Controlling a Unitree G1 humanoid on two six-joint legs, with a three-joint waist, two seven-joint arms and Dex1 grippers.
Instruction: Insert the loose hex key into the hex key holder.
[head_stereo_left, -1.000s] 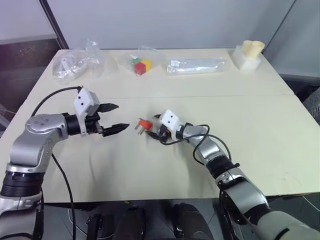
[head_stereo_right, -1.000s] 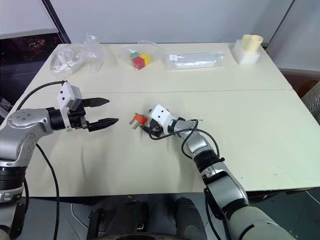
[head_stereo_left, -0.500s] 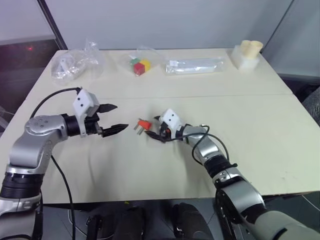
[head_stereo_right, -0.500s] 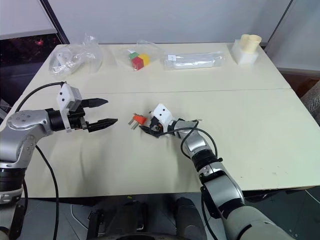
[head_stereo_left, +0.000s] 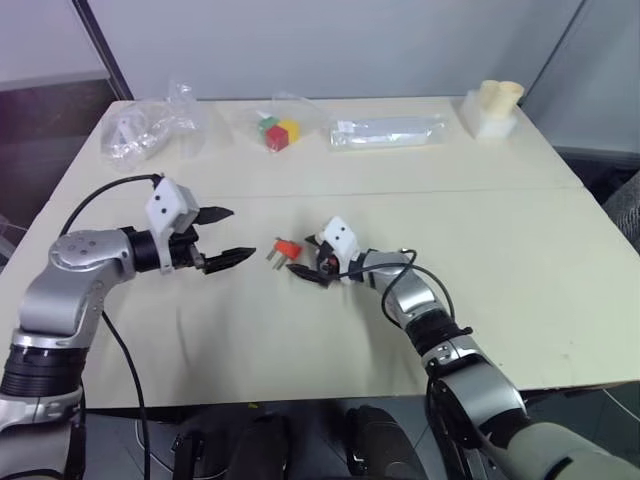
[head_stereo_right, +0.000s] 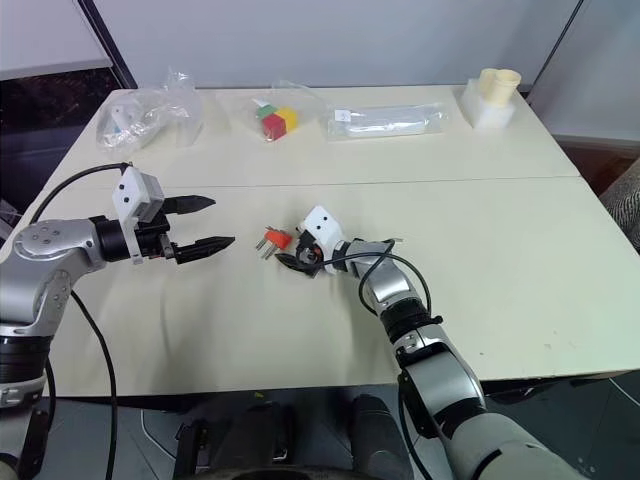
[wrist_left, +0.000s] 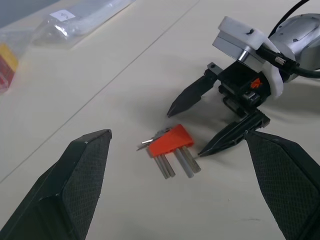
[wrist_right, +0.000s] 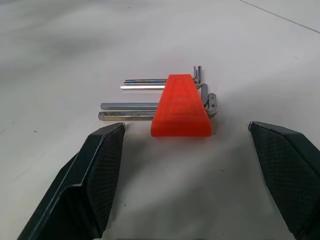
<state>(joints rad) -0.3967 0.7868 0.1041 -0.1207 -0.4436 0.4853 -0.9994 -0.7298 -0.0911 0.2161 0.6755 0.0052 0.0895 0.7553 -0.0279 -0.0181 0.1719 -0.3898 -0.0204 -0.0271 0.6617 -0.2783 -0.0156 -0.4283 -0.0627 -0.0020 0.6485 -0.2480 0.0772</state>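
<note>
Operator: What could have gone wrong from here?

Technician: The hex key holder (wrist_right: 181, 107) lay flat on the worktop (head_stereo_left: 500, 250). A fast close by the right tool (head_stereo_right: 290, 253) could have skidded it away. The loose hex key could not be told from the seated keys.

Operator: Tool state?

Technician: Both released. The right tool straddled the holder without touching; the left tool (head_stereo_left: 222, 236) hovered nearby, empty.

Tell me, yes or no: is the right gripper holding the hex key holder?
No: the hex key holder lies on the table between the right gripper's open jaws, untouched.
</note>
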